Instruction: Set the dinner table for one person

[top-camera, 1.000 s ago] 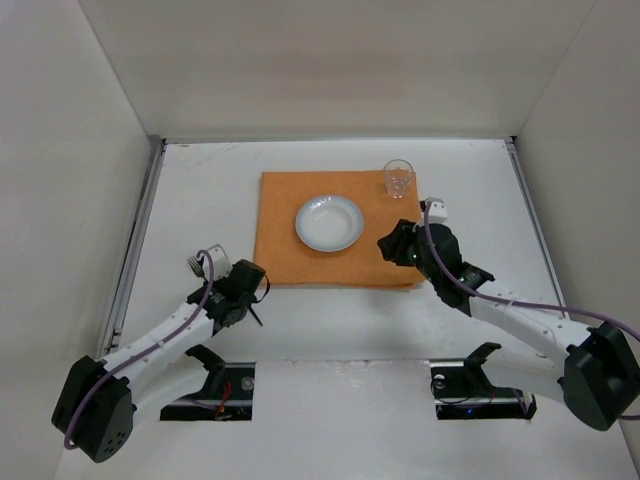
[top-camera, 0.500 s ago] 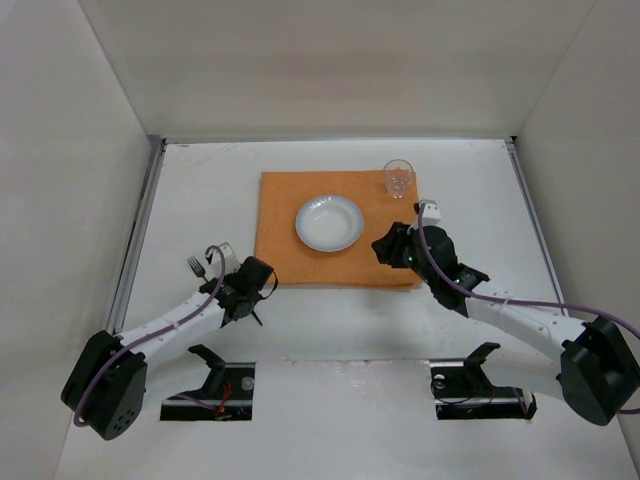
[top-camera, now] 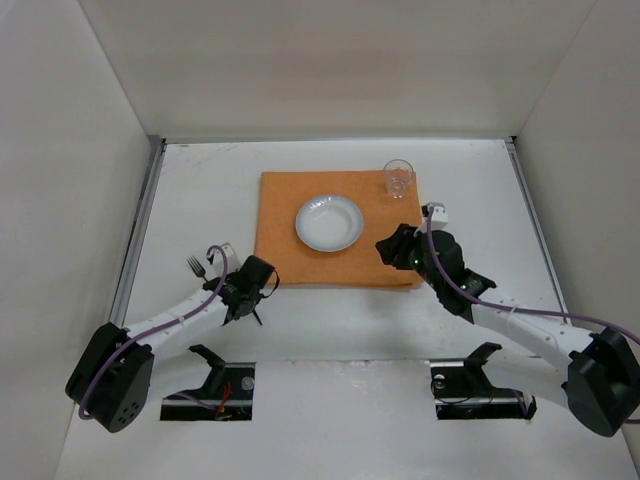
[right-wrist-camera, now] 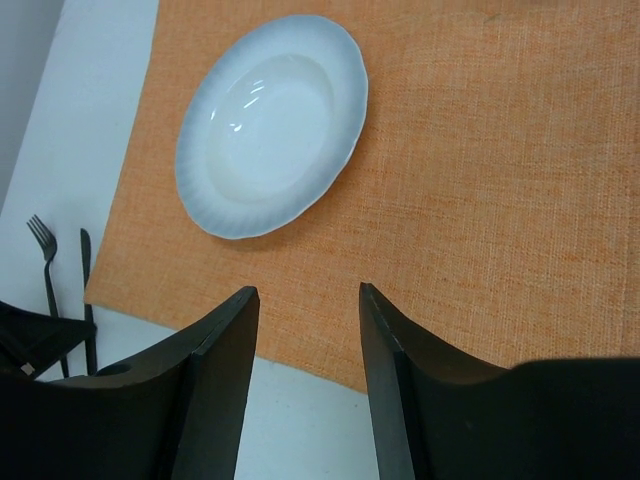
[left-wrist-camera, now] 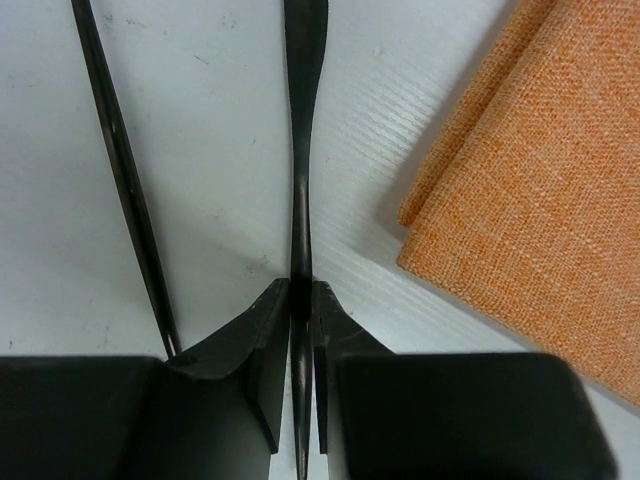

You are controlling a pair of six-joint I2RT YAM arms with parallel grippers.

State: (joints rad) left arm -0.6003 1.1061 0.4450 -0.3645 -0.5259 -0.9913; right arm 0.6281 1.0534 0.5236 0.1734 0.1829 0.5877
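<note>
Pinching a slim dark knife [left-wrist-camera: 303,110] between the fingers [left-wrist-camera: 262,330] of the left gripper [left-wrist-camera: 300,292], closed tight on the narrow neck of the handle. Runs straight ahead from the fingertips, flat on the dinner table [left-wrist-camera: 210,90], matte white with a faint ribbed grain. Just left of that grip, a thin dark fork [left-wrist-camera: 118,170], angled slightly away, apart from the knife. Ahead and to the right of the left gripper, the corner of a coarse-woven orange placemat [left-wrist-camera: 530,200], two layers showing at its edge, near the knife but not touching.

Holding the right gripper [right-wrist-camera: 305,290] open above the placemat, black tapered fingers [right-wrist-camera: 225,350] well apart with orange cloth and white table showing between them. Beyond its fingertips and a little left, a round white plate [right-wrist-camera: 270,140], glossy, with a softly scalloped rim, resting on the placemat. Far to its left, fork and knife side by side on the bare white top.

Set against a second ago, seen from above: left gripper shifted only slightly, still by the placemat's near corner. Right gripper almost where it was. Plate, placemat and a clear cylindrical glass [top-camera: 399,178], beyond the right gripper at the placemat's far corner, unmoved.
</note>
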